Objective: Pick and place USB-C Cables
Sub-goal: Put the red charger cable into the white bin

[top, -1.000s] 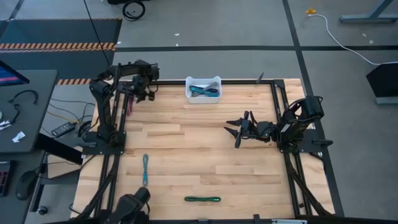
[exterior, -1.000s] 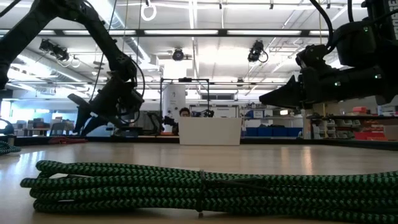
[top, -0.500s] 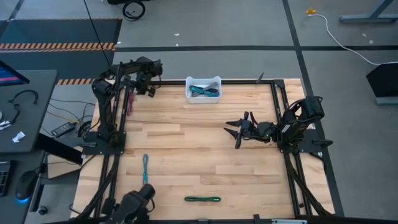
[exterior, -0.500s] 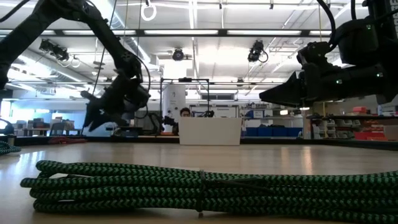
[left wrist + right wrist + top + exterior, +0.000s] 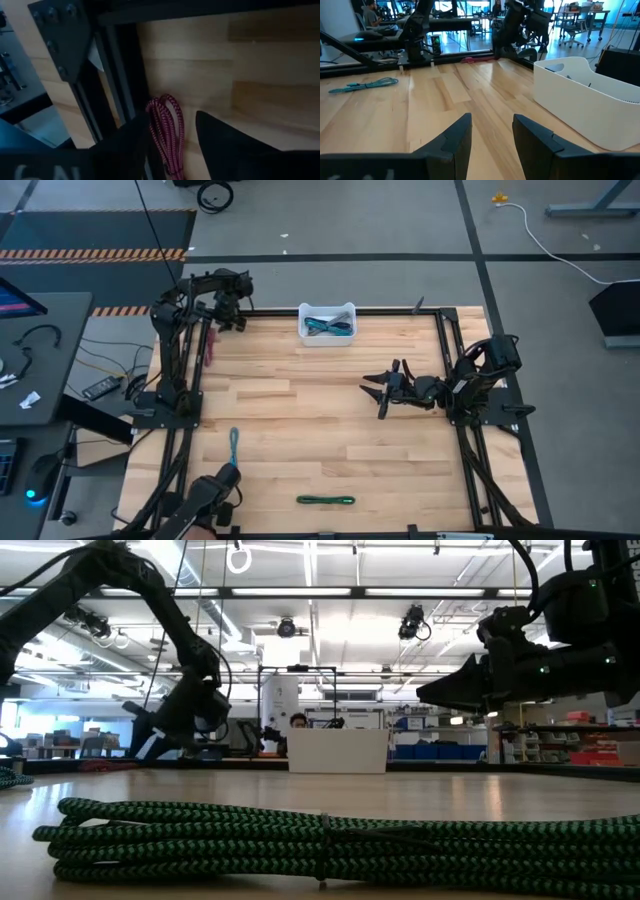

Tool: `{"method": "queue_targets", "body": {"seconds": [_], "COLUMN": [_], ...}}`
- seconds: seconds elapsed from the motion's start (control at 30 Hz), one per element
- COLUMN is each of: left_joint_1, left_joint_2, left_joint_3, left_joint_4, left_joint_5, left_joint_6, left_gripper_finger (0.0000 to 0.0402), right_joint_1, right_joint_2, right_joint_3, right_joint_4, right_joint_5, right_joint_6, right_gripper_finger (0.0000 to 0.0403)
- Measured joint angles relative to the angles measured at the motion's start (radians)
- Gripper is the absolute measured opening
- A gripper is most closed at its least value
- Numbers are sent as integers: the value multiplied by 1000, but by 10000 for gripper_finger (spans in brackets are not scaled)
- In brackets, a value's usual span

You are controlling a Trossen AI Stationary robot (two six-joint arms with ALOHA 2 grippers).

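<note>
A maroon USB-C cable bundle (image 5: 210,346) lies flat by the table's left rail, near the far left corner. My left gripper (image 5: 232,310) hovers over it, open. In the left wrist view its fingers stand on either side of the maroon cable (image 5: 167,131); whether they touch it, I cannot tell. A teal cable (image 5: 233,448) and a green cable (image 5: 326,500) lie flat toward the near edge; the green cable (image 5: 320,845) fills the low view's foreground. More teal cables lie in a white bin (image 5: 303,321). My right gripper (image 5: 378,392) waits open at mid-right, above the table.
The white bin (image 5: 580,100) stands at the far edge's middle. Black frame rails (image 5: 107,95) run close beside the maroon cable. A dark object (image 5: 213,498) reaches in over the near edge, beside the teal cable. Bare wood spans the table's middle.
My left gripper has swung a little toward the far left corner and then dipped lower over the maroon cable. The dark object at the near edge has crept toward the teal cable. No cable has moved.
</note>
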Motion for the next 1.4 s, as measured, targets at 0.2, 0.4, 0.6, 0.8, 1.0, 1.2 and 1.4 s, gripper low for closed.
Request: {"method": "queue_targets", "body": {"seconds": [0.2,0.4,0.6,0.8,1.0,1.2,1.4], "left_joint_1": [11,0,20,37,17,-111,-284], "left_joint_2": [55,58,61,61,48,2,-50], "left_joint_3": [27,25,22,19,31,128,272], "left_joint_4": [-35,-28,-33,-40,-58,-92,-103], "left_joint_5": [-10,-34,-22,-19,13,64,187], "left_joint_6": [-16,-8,31,48,87,158,271], "left_gripper_finger": [188,142,32,11,4,3,1], "right_joint_1": [13,35,56,76,79,64,35], "right_joint_2": [0,0,0,0,0,0,0], "right_joint_3": [0,1,1,1,1,1,1], "right_joint_4": [0,0,0,0,0,0,0], "right_joint_5": [0,-3,0,0,1,9,10], "right_joint_6": [17,16,17,17,6,-17,-20], "right_gripper_finger": [148,148,148,148,148,148,148]}}
